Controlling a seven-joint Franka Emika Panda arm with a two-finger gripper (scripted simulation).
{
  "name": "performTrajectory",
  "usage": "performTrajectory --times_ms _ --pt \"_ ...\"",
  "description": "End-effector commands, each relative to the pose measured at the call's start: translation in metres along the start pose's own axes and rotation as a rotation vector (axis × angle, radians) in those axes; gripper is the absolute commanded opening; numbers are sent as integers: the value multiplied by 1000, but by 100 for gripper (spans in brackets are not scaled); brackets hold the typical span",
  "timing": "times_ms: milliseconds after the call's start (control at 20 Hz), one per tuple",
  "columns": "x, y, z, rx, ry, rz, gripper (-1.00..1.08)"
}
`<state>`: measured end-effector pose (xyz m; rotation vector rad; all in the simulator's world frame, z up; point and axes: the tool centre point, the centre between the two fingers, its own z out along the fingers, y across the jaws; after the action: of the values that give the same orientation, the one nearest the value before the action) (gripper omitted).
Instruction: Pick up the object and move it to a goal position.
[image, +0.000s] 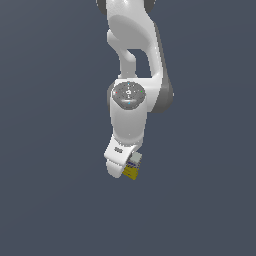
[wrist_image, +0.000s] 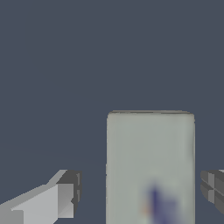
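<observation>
The object is a small box with a yellow lower part and a pale-grey top. In the exterior view it sits just under the white hand of my arm. In the wrist view its pale top with a blue print fills the space between my fingers. My gripper is open around the box. One finger stands a clear gap away from the box's side, and the other finger is close to the opposite side with a thin gap. In the exterior view the hand hides the fingertips.
The box rests on a plain dark grey-blue floor. My white arm rises above the box toward the exterior view's top. No other objects or goal marker show.
</observation>
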<state>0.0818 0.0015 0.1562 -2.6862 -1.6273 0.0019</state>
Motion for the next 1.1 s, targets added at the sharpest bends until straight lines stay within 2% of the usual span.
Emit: performTrajectory --times_ms 0,200,250,800,1050 --pt "0 0 5 -1 1 -1 100" --pt "1 2 4 -1 1 -1 100" --pt "1 2 4 -1 1 -1 -100" --pt "0 2 4 -1 0 0 -100" --pt "-8 11 2 -1 0 0 -100"
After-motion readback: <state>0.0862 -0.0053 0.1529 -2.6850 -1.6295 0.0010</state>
